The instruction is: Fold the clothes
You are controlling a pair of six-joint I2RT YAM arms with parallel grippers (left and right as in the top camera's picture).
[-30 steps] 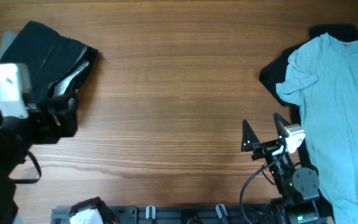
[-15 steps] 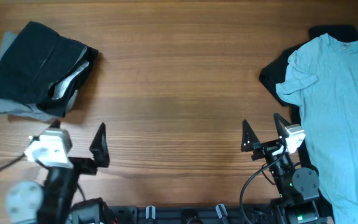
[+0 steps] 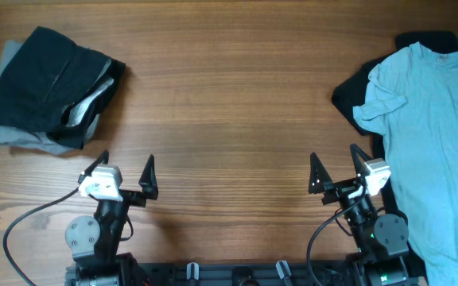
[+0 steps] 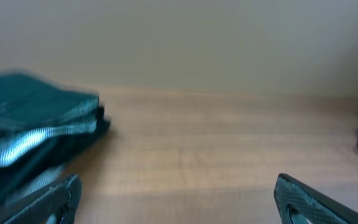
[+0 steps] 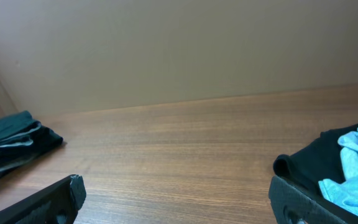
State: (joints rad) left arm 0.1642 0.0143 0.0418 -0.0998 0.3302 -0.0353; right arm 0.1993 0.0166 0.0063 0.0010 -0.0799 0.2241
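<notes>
A stack of folded dark clothes (image 3: pixel 50 87) lies at the far left of the table; it also shows in the left wrist view (image 4: pixel 30 134) and the right wrist view (image 5: pixel 11 146). A light blue T-shirt (image 3: pixel 428 119) lies unfolded at the right over a black garment (image 3: pixel 352 95), both partly seen in the right wrist view (image 5: pixel 353 168). My left gripper (image 3: pixel 126 171) is open and empty near the front edge, below the folded stack. My right gripper (image 3: pixel 336 168) is open and empty, just left of the blue shirt.
The wooden table (image 3: pixel 229 103) spans the view between the two piles. Cables and arm bases (image 3: pixel 237 274) sit along the front edge. A plain wall (image 5: pixel 166 43) stands behind the table.
My left arm has pulled back from the folded stack to the front edge and now rests with its gripper open. The right arm has not moved.
</notes>
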